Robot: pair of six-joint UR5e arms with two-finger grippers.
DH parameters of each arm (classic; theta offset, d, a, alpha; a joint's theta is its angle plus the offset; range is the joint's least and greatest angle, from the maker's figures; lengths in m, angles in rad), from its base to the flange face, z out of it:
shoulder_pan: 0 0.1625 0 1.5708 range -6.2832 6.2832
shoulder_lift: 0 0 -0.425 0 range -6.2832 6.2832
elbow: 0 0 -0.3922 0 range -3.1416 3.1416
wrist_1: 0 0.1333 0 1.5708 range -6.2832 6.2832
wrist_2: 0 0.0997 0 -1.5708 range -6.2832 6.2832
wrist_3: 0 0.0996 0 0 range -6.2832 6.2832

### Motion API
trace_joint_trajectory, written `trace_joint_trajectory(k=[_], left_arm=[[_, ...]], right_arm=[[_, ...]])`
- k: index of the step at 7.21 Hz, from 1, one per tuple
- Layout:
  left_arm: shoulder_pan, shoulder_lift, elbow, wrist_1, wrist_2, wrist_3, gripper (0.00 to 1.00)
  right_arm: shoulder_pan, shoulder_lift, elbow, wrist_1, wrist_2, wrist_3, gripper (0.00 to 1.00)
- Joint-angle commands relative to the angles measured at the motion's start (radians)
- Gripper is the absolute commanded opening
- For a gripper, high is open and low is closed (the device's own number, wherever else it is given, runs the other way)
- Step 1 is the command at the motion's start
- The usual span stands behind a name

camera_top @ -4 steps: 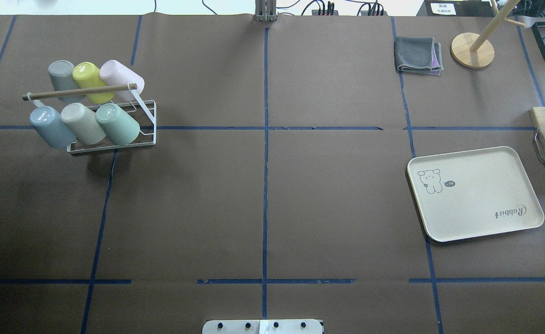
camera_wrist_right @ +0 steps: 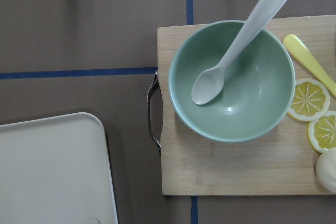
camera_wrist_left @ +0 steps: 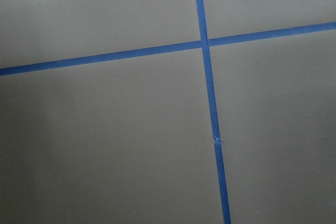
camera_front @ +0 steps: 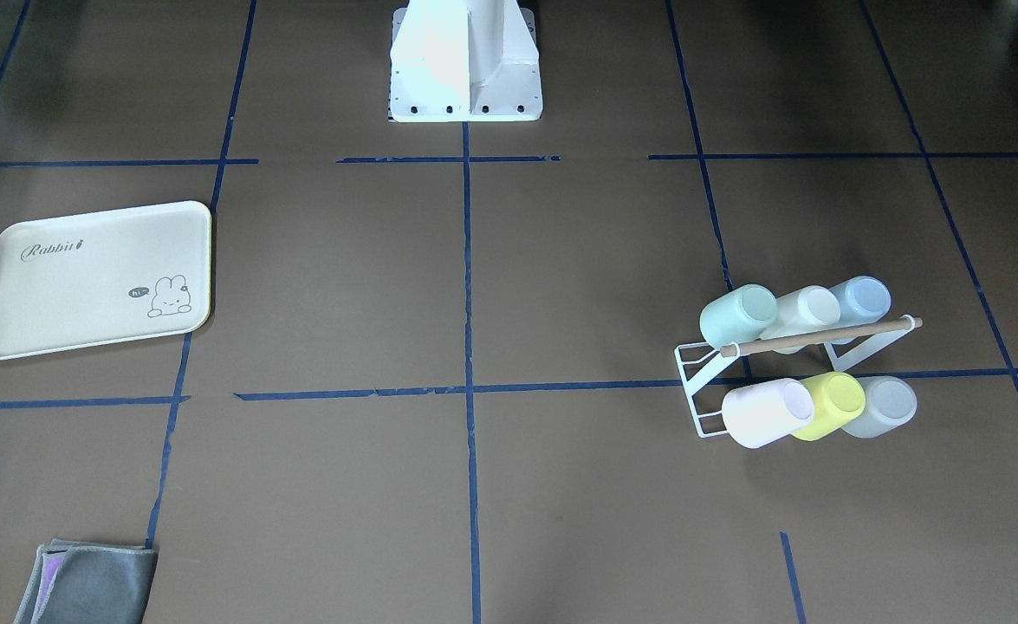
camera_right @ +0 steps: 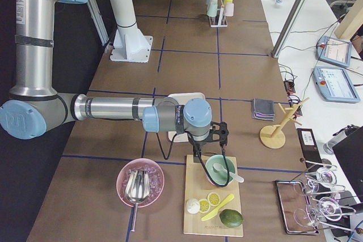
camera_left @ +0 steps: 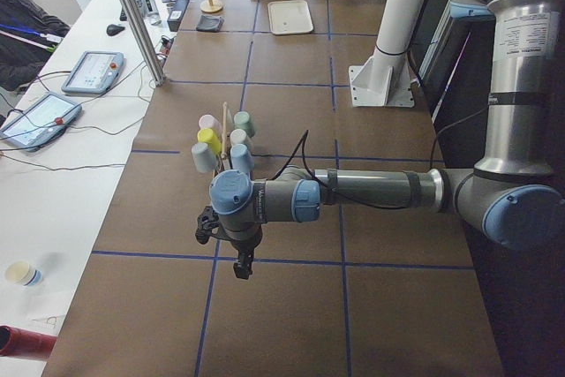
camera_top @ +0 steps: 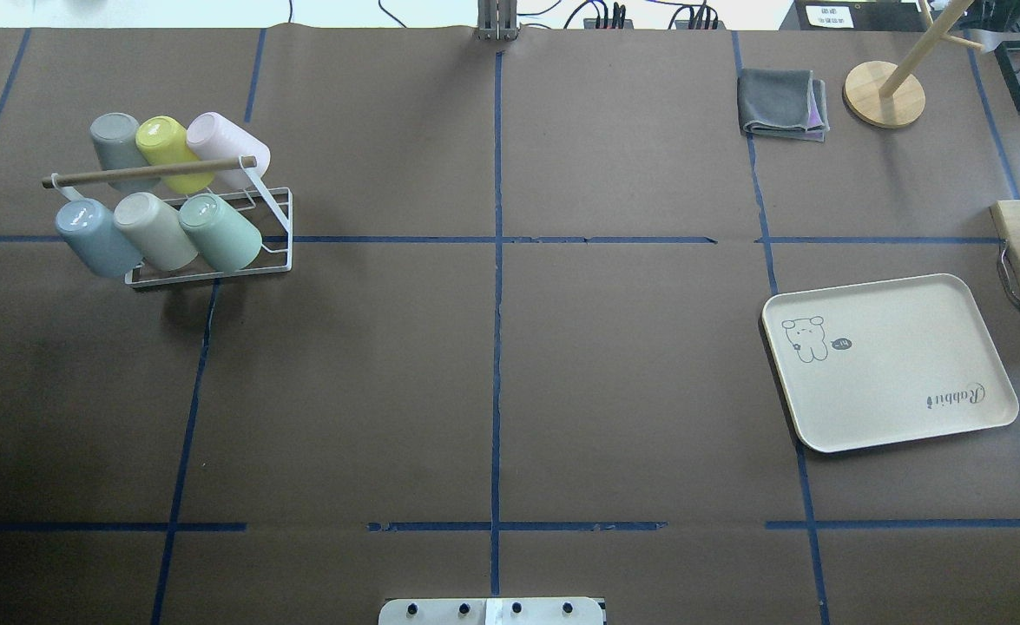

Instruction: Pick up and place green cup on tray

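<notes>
1. Change vs 0.6 s ago: none in the overhead view. The green cup, rack and tray sit exactly as they did, and no arm is in frame either time.
2. Green cup now: on the rack at approx 10 o'clock on the counter. It's the 3 o'clock end of the rack's near row of three, tilted, base up, just beside the beige cup. Nothing is touching it.
3. Tray: approx 4 o'clock on the counter, flat, nothing on it, well apart from the cup.
4. Left end effector: seen only in the left side view, hanging over the counter beyond the rack's 9 o'clock side. It is fully open. Its wrist cam shows only a tape cross, so prob. nothing is held.
5. Right end effector: seen only in the right side view, hanging above the green bowl w/ spoon on the board, just past the tray's 3 o'clock edge. It's fully open too.
6. Meaning: the task hasn't started and the pick is yet to come. My read is the left arm is the nearer one for the grasp. Getting the cup across to the tray looks like a long carry or a hand-over.
</notes>
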Motion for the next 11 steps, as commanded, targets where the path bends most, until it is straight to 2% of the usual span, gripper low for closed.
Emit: trace_joint_trajectory(k=[1,3,5,8,9,11], left_arm=[[0.0,-0.001,-0.003,0.0,0.0,0.003,1.0],[0.0,-0.002,-0.009,0.0,0.0,0.001,1.0],[0.0,-0.001,-0.009,0.0,0.0,0.001,1.0],[0.0,-0.001,-0.015,-0.002,0.0,0.004,1.0],[0.0,-0.002,-0.017,-0.003,0.0,0.004,1.0],[0.0,0.001,-0.026,-0.003,0.0,0.004,1.0]], right_arm=[[-0.001,0.007,0.005,0.002,-0.001,-0.001,1.0],[-0.001,0.01,0.005,0.003,-0.001,-0.001,1.0],[-0.001,0.074,-0.001,-0.008,-0.006,-0.003,1.0],[-0.02,0.065,-0.038,0.0,0.002,0.038,1.0],[-0.055,0.064,-0.035,0.037,0.0,0.116,1.0],[-0.141,0.016,-0.038,0.238,-0.006,0.32,1.0]])
